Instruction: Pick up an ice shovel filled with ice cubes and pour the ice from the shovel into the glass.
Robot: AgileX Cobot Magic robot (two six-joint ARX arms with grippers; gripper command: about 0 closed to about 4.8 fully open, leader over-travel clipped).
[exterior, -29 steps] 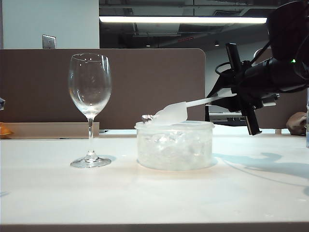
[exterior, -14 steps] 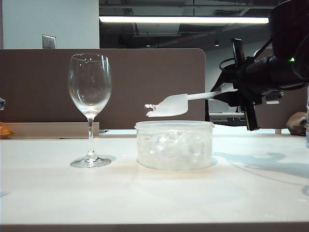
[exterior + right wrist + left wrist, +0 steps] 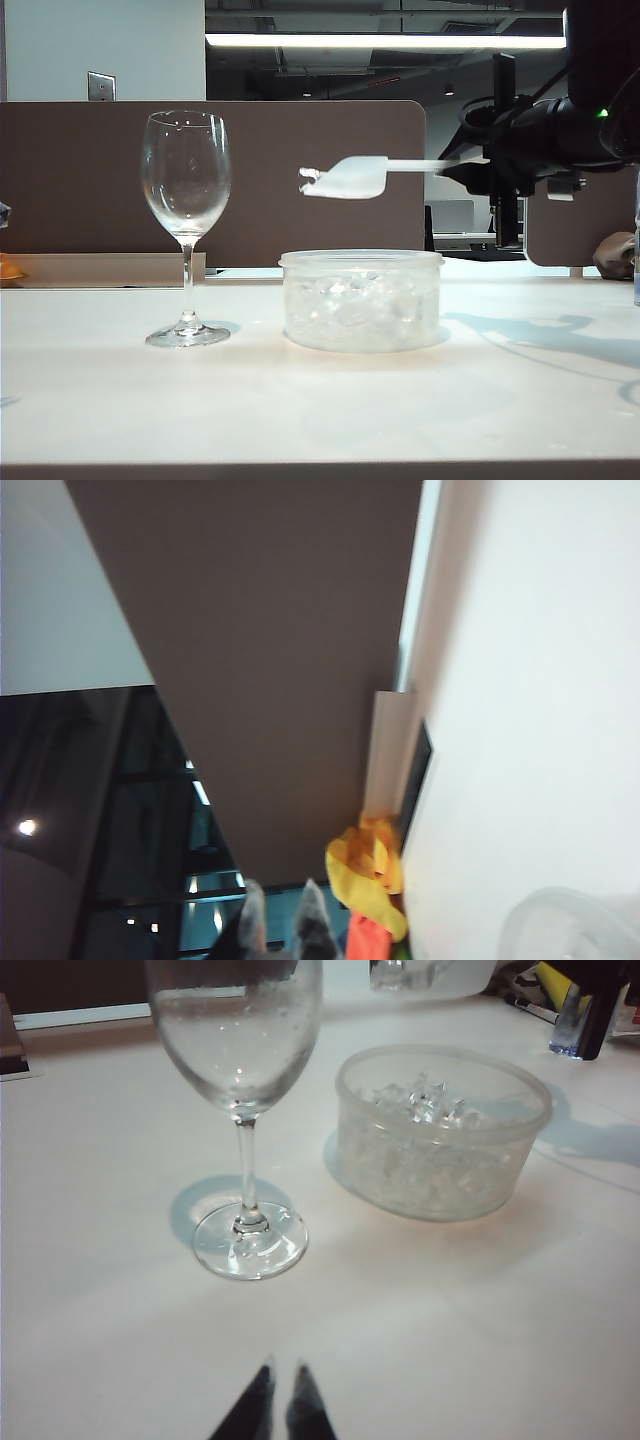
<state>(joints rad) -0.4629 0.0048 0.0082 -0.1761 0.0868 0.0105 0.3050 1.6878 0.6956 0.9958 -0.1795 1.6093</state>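
Right gripper (image 3: 470, 172) fingers clamped on translucent white plastic ice shovel (image 3: 352, 177), held level above round clear tub (image 3: 362, 300), at 3 o'clock from tall clear stemmed glass (image 3: 187, 175). Small whitish ice cubes (image 3: 309, 176) apparently perched at blade tip; sudden tilt risked spilling onto white surface (image 3: 320, 400). Left gripper (image 3: 278, 1405) fingers together, idle.

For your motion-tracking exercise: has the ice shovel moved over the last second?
Yes. The ice shovel has risen from the tub rim to well above it, held by the right tool.

Ice shovel (image 3: 352, 177) level, airborne above tub, ice cubes (image 3: 309, 176) at tip; glass (image 3: 186, 215) upright, empty, left.
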